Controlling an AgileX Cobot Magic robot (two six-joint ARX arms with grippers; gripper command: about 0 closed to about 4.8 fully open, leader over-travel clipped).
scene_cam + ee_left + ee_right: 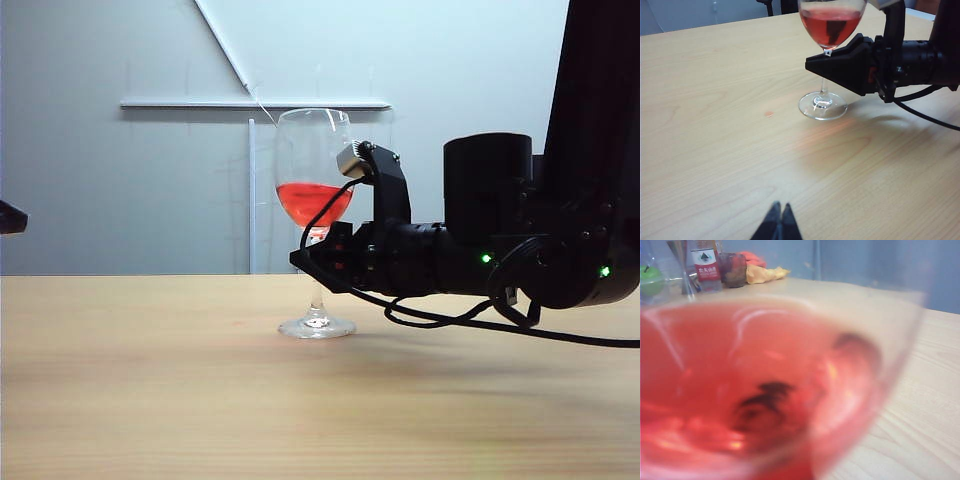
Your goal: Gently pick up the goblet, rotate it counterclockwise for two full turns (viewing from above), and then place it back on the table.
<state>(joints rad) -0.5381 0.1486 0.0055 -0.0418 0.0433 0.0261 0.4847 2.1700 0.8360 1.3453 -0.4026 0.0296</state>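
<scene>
The goblet [312, 160] is a clear stemmed glass holding red liquid, and its round foot [822, 106] stands on the tan wood-grain table [150, 380]. My right gripper [305, 258] reaches in level from the right. Its black fingers [840, 65] are closed round the thin stem just under the bowl. In the right wrist view the red bowl [765, 390] fills the frame, blurred, and hides the jaws. My left gripper [780, 206] is shut and empty, low over the table well short of the glass. At the left edge of the exterior view only its dark tip [10, 216] shows.
A black cable [500, 325] hangs from the right arm and trails along the table to the right of the glass. At the far end of the table stand a green apple [650, 280], a red-labelled bottle [705, 267], a dark cup [733, 270] and a yellow cloth [765, 272].
</scene>
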